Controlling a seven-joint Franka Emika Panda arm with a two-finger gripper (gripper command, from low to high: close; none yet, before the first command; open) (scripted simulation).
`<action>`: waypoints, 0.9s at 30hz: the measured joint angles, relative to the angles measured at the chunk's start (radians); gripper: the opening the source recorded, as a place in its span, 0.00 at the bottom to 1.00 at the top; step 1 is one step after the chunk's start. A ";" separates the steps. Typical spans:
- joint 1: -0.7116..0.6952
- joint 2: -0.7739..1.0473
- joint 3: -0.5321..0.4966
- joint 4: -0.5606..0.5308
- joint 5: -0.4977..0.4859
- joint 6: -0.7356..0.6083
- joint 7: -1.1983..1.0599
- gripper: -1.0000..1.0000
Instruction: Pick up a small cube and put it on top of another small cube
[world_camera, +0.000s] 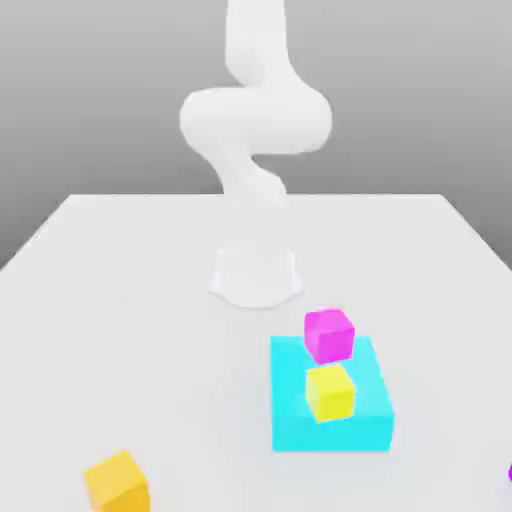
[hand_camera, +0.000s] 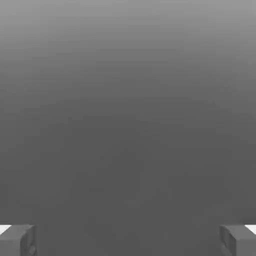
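Observation:
A sliver of the small violet-purple cube shows at the exterior view's right edge, near the table's front, mostly cut off. A small yellow cube and a pinker magenta cube sit on a flat cyan block. The magenta one is on the block's far edge, the yellow one at its front edge. An orange-yellow cube lies at the front on the exterior view's left. In the hand view my gripper is open, its grey fingertips far apart with nothing between them, facing a plain grey backdrop.
The white arm rises from its round base at the middle of the white table and bends upward out of the picture. The table's far edge runs behind the base.

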 joint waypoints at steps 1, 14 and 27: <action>0.024 0.039 -0.004 0.006 0.005 0.008 -0.035 0.50; 0.241 0.515 0.016 0.078 0.081 0.103 -0.460 0.50; 0.394 0.983 0.108 0.147 -0.009 0.205 -0.769 0.50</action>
